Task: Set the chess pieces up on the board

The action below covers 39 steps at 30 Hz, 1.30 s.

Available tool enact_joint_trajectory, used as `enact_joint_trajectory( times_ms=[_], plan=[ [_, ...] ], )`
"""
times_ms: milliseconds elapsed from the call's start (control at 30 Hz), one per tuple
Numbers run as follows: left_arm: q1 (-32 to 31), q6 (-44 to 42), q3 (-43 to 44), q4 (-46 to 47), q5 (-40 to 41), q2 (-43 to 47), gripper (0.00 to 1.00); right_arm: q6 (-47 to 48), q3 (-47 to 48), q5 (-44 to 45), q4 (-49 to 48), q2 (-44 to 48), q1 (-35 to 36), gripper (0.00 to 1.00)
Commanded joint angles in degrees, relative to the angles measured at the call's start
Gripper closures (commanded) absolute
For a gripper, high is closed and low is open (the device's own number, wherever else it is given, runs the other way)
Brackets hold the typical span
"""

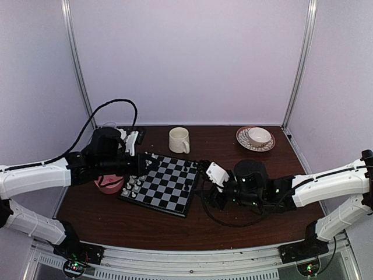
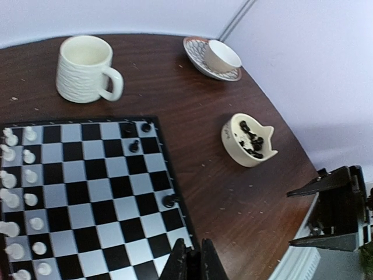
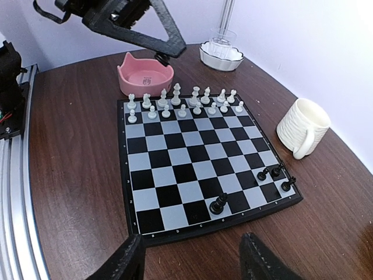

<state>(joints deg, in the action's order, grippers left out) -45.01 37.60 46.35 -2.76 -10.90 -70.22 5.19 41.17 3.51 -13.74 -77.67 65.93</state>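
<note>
**White Ranks Drawn Up, Black Side Barely Begun**

The board (image 3: 175,153) lies in the middle of the dark worktop (image 3: 76,163), between the two arms. The white pieces (image 3: 180,102) stand in two rows along the edge nearest the pink bowl (image 3: 143,87), which shows nothing inside. At the opposite edge only four black pieces (image 3: 274,173) are up: three clustered in the corner by the mug (image 3: 303,125), and a lone black piece (image 3: 218,203) further along the last rank.

The right gripper (image 3: 192,245) hovers just off that edge, its jaws apart with nothing between them. The left gripper (image 2: 192,252) hangs near the white end of the board, its jaws nearly closed on what looks like a small black piece.

The remaining black pieces (image 2: 250,137) lie heaped in a cream bowl (image 2: 233,149), well apart from the board on the right arm's side.

White looks finished, so the step in hand is filling the black ranks, and most of that side is still to do. The next move probably calls for the right arm to reach the cream bowl and pinch one tiny figure out of the heap. It would then stand the figure upright on its square without toppling its neighbours.
</note>
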Motion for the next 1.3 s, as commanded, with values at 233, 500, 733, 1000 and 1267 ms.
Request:
enact_joint_trajectory(
  times_ms=[233,500,733,1000,1267],
  plan=[
    [0.37,-13.22,-9.99,3.31,20.65,10.55,1.00,-6.03,4.34,11.99,-2.73,2.25,0.35,0.41],
    [0.42,-17.53,-13.40,8.57,24.12,12.39,1.00,-8.73,3.74,19.46,-8.73,-2.56,0.34,0.37],
    [0.40,-18.46,-15.65,11.30,26.45,13.52,1.00,-7.00,1.89,21.95,-12.89,-4.52,0.34,0.36],
    [0.37,-19.51,-17.84,14.03,27.15,14.93,1.00,-4.35,2.01,23.34,-13.25,-5.50,0.35,0.34],
    [0.39,-17.75,-18.81,16.94,26.40,12.01,1.00,-4.94,2.12,22.55,-10.79,-3.65,0.37,0.34]
  ],
)
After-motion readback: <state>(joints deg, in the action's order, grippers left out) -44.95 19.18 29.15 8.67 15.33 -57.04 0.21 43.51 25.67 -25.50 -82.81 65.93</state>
